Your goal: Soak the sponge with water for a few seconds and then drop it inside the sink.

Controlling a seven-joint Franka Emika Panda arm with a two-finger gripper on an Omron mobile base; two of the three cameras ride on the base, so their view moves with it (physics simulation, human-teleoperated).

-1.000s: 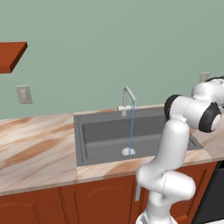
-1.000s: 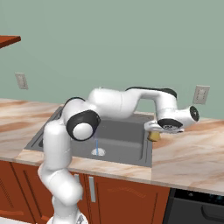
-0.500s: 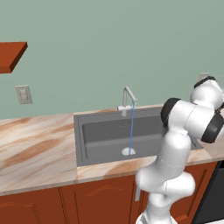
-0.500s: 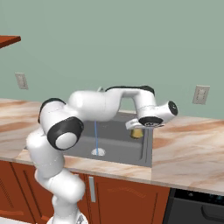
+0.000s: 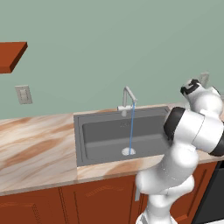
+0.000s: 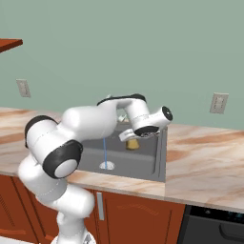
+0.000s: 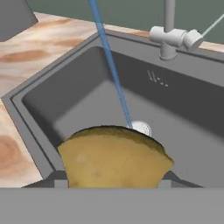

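Since the earlier frame our arm has swung the gripper (image 6: 133,141) leftward to the middle of the right base view, over the sink (image 6: 160,164), clenched on the sponge (image 6: 132,143). We count one sink, one faucet (image 5: 127,99), one stream of water (image 5: 131,127), one sponge. The sponge hangs right of the stream, so a loose pinch could drop it dry.

You will find the sink (image 5: 87,131) set in the counter (image 5: 35,148); the faucet (image 5: 127,98) stands at its far rim, the drain (image 5: 128,152) below, the sponge (image 6: 132,143) right of the water (image 5: 131,129).
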